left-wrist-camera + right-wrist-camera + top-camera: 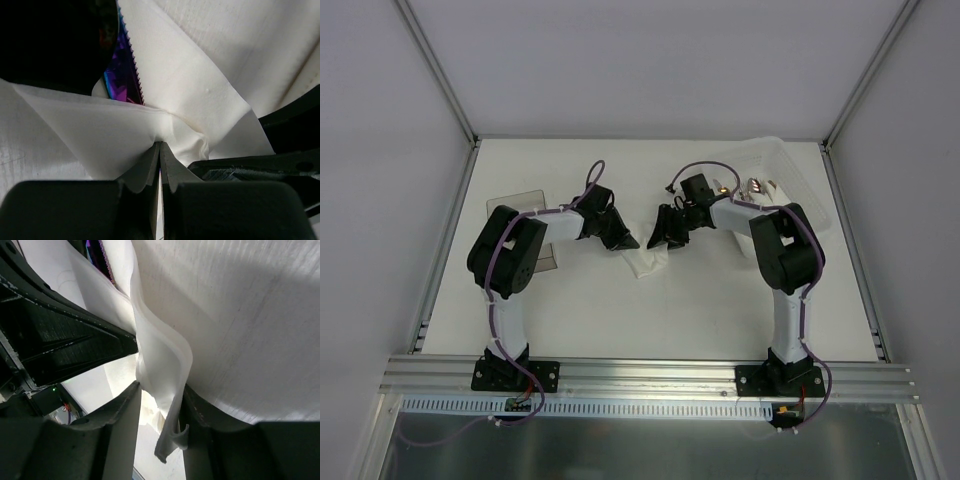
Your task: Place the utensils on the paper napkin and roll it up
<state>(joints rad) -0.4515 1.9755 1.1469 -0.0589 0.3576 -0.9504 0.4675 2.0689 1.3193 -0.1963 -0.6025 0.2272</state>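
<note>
From above, the two black-and-white arms reach toward the middle of the white table (620, 320), and the left gripper (623, 238) and right gripper (668, 235) face each other, close together. A crumpled thin white paper napkin (645, 263) lies on the table just below and between them. A clear plastic box (795, 185) holding shiny cutlery (755, 185) sits at the far right, and an open greyish box stands at the far left. In the left wrist view, the left gripper (160, 150) is clenched on a bunched fold of the napkin (190, 80), its fingers pressed together. An iridescent purple utensil with a serrated edge (122, 75) pokes out from under the paper just beyond. In the right wrist view, the right gripper (160, 387) is released: its fingers (120, 425) stand apart, with a hanging fold of the napkin (165, 370) between them, resting against one finger. The purple utensil (102, 260) peeks out at the top.
</note>
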